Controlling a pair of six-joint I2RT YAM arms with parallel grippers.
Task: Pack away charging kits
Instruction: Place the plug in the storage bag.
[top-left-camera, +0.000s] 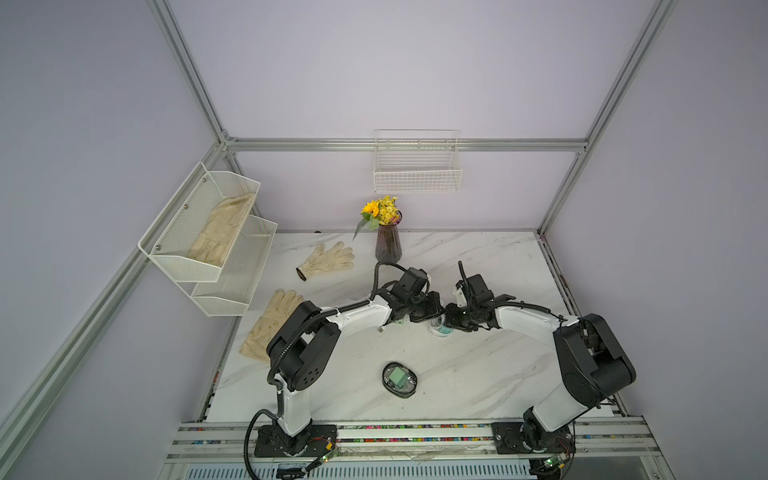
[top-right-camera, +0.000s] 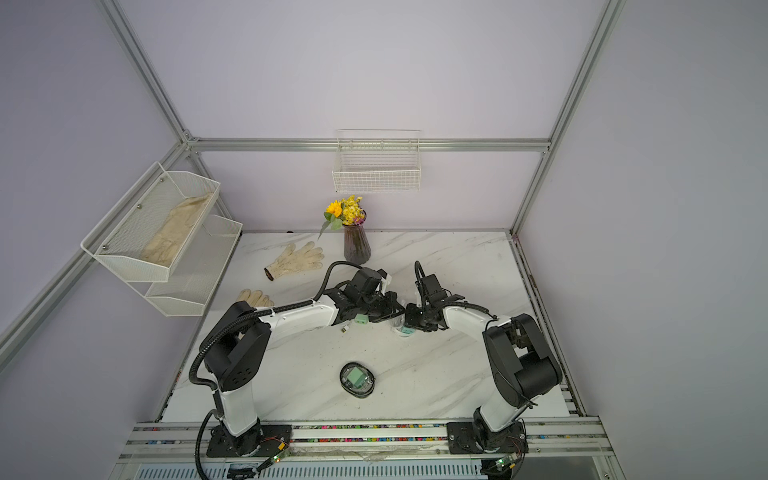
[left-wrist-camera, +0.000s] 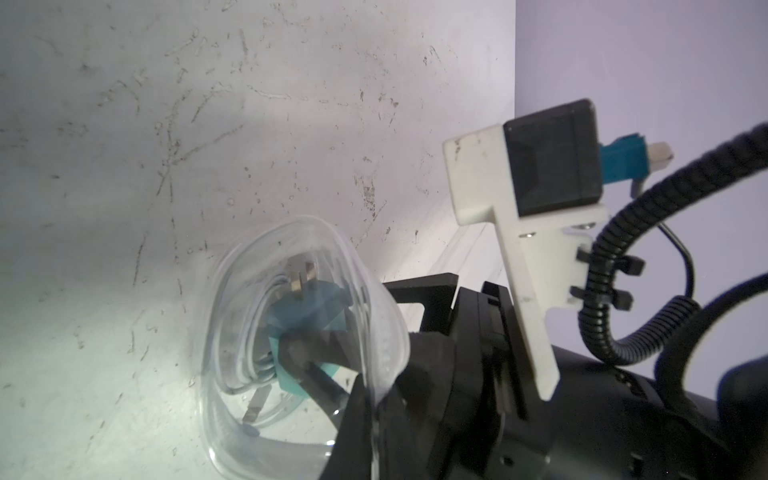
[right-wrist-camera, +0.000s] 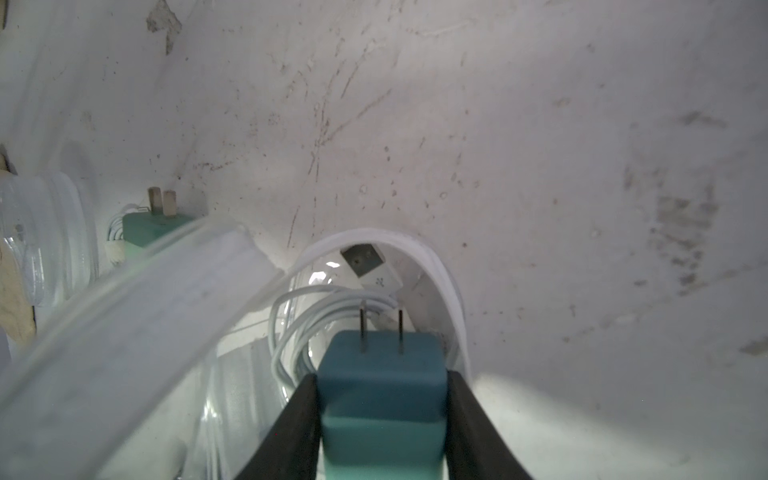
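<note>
No readable text, label, brand or number anywhere; faint mark on cable plug (right-wrist-camera: 376, 274) illegible.

Both top views look steeply down from high above the 6 o'clock edge of the table (top-left-camera: 478, 374) toward the back wall (top-left-camera: 395, 83) at 12 o'clock, sharing nearly the whole scene. Each wrist view is shot very near the tabletop, mid-table. The left one faces the clear case (left-wrist-camera: 237, 316); the right one looks along its fingers (right-wrist-camera: 291, 424) at the teal plug (right-wrist-camera: 382, 395) and the same case.

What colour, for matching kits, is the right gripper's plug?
Teal plug, clearest in right wrist view.
</note>
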